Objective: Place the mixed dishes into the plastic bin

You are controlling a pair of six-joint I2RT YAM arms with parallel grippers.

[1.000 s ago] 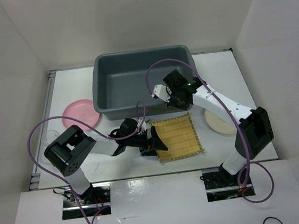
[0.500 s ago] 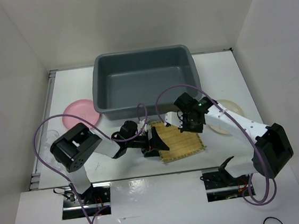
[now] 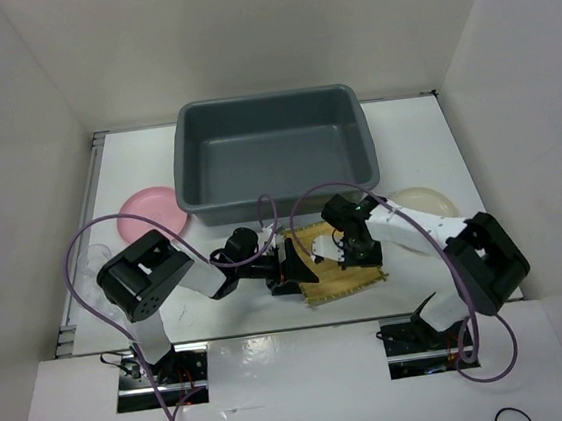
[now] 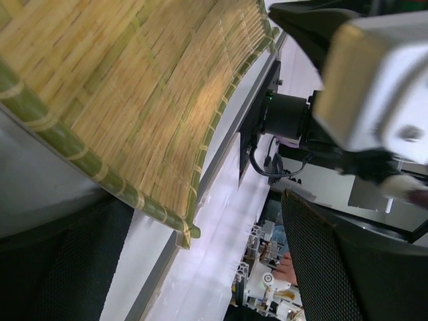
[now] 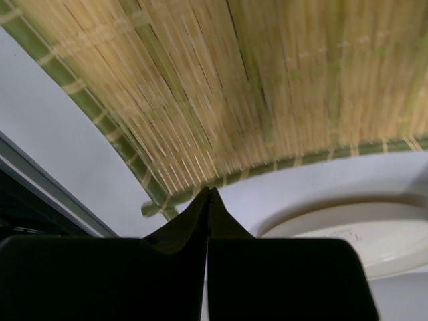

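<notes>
The yellow bamboo mat (image 3: 340,275) lies on the table in front of the dark grey plastic bin (image 3: 273,151). My left gripper (image 3: 292,267) is open at the mat's left edge. In the left wrist view the mat (image 4: 134,100) and its green rim reach in between the spread fingers (image 4: 60,267), with nothing pinched. My right gripper (image 3: 351,250) is shut and empty, low over the mat. Its joined fingertips (image 5: 208,197) hover by the rim of the mat (image 5: 234,87), next to the cream plate (image 5: 348,234). A pink plate (image 3: 151,212) lies left of the bin.
The cream plate (image 3: 423,201) lies right of the mat, partly under the right arm. A faint clear cup (image 3: 92,258) stands near the left wall. White walls close in the table on three sides. Purple cables loop over both arms.
The right arm has swung from over the bin down onto the mat, still shut. The mat has shifted and turned a little. The left gripper has stayed open at the mat's left edge.
</notes>
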